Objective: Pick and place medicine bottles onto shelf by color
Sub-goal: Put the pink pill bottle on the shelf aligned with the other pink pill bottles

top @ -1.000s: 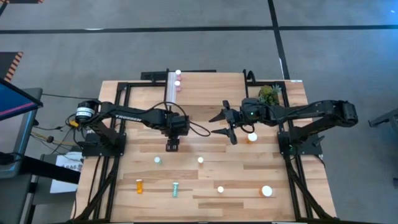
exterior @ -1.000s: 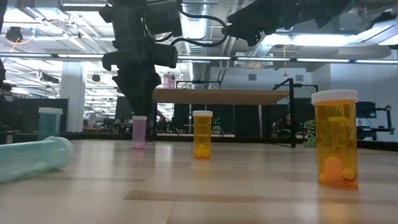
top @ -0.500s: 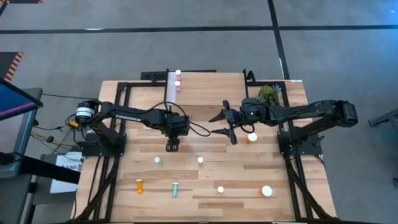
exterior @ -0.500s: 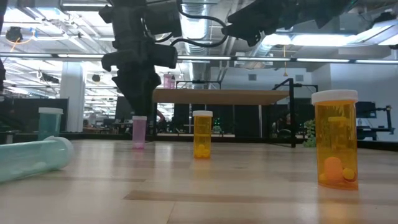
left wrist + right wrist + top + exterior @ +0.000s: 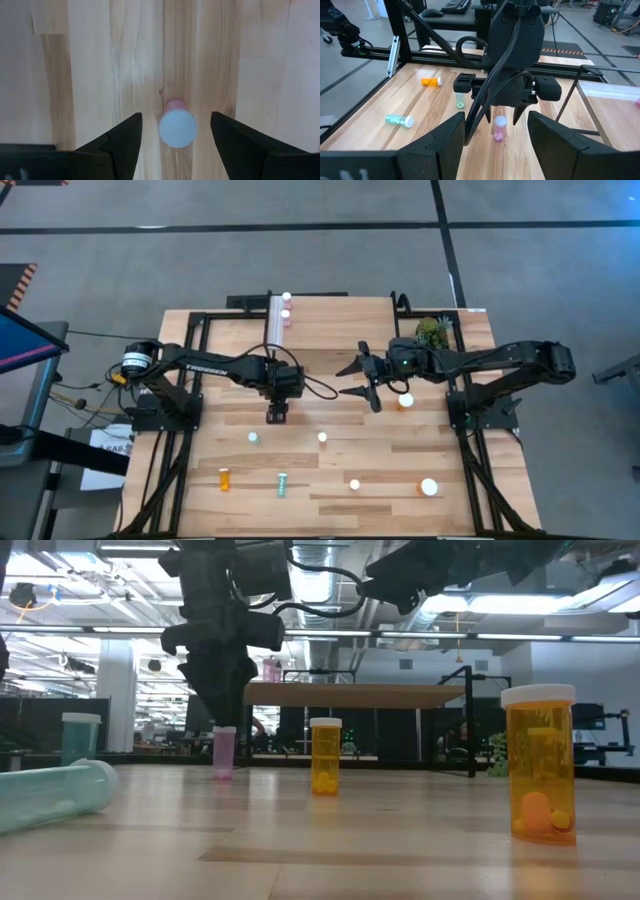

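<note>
The shelf (image 5: 335,330) is seen at the table's far side. The left gripper (image 5: 175,132) hangs open above an upright pink bottle (image 5: 177,127) — fingers astride, not touching. The right gripper (image 5: 358,380) waits open, mid-table. The bottle is probably light, rigid and smooth — best gripped on the body below the cap.

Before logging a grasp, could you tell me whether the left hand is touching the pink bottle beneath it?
Apart. The left wrist view shows the left hand open, bare wood showing between each finger and the pink bottle.
</note>
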You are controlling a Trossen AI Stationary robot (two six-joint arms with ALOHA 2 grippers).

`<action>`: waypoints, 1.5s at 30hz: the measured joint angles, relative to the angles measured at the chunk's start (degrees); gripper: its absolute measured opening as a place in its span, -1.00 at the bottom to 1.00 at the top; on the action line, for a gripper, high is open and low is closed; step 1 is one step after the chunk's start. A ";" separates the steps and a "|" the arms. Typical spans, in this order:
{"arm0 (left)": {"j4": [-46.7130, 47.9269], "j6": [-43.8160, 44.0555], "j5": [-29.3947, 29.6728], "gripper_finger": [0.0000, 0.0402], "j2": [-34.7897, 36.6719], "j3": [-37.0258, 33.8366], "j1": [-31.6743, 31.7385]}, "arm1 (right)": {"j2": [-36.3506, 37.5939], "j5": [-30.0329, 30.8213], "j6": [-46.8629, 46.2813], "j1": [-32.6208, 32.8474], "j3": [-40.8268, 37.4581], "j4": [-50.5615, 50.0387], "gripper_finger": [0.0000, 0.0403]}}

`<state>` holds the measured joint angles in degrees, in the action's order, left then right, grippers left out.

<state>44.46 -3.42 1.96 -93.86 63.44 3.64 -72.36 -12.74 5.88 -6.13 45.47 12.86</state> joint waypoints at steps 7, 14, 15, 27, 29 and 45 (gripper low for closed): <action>-0.09 0.03 0.36 0.12 -0.77 0.00 0.00 | 0.17 0.01 0.02 0.00 0.00 -0.98 0.19; 1.12 0.07 0.39 0.12 -0.85 -0.04 0.00 | 7.01 3.67 0.18 -0.04 0.07 -7.48 0.19; 0.80 0.06 0.39 0.12 -0.85 -0.04 0.00 | 8.06 4.29 0.18 -0.04 0.07 -8.29 0.19; -1.78 -0.83 0.39 0.12 -1.09 -0.02 0.00 | 9.39 5.30 0.16 0.83 0.04 -9.31 0.19; -1.70 -0.85 0.39 0.10 -1.09 -0.02 0.00 | 9.22 5.30 0.18 0.87 -0.02 -9.89 0.19; 0.27 -0.41 0.37 -0.31 -1.09 -0.02 0.00 | 9.29 5.28 0.16 0.79 0.00 -9.63 0.19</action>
<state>44.73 -3.84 2.33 -94.96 63.42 3.64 -63.07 -7.46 6.04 -5.34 45.47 3.22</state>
